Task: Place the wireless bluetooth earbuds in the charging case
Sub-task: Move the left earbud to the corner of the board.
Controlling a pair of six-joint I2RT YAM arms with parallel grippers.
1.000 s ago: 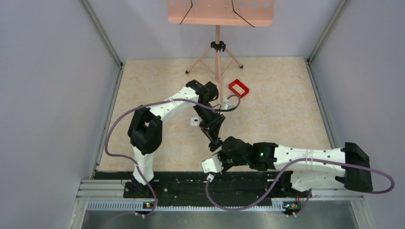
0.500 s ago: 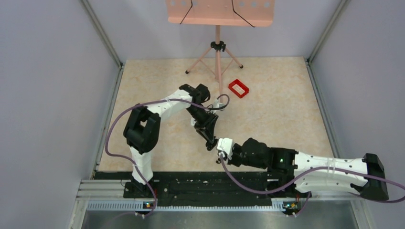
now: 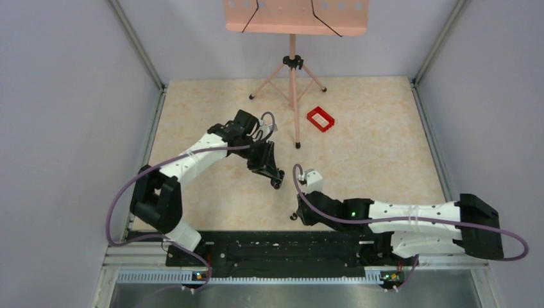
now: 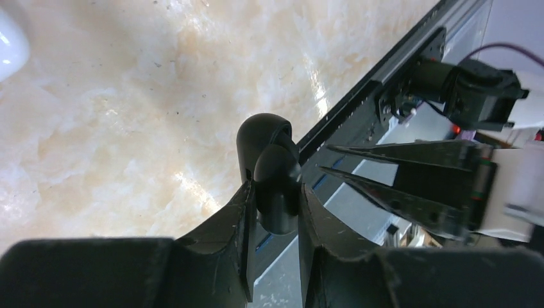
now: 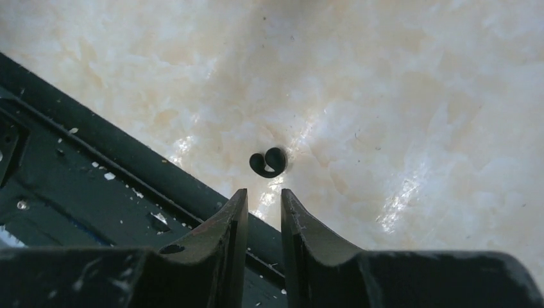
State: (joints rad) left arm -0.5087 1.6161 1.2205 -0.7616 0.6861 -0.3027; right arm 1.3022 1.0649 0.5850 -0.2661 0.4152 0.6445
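Shows a beige marbled table (image 3: 385,147) from above, boxed in by grey walls. At 12 o'clock on the far edge, a salmon-pink music stand (image 3: 295,16) on a tripod. Reaching in from 6 o'clock, two white-and-black arms: the left bent toward the table's middle, the right stretched low along the near edge, pointing to 9 o'clock. At about 1 o'clock from the middle, a small red rectangular frame (image 3: 321,119), well apart from both arms.

Jaws of the left gripper (image 4: 272,192) clamped on a glossy black earbud, its rounded end poking past the tips. At the 10 o'clock corner of the left wrist view, a white rounded object (image 4: 9,38), mostly cut off.

Jaws of the right gripper (image 5: 263,196) parted by a narrow gap, holding nothing. Just at 12 o'clock of those tips, lying on the table beside the black base rail, the other tiny black earbud (image 5: 268,162), untouched.
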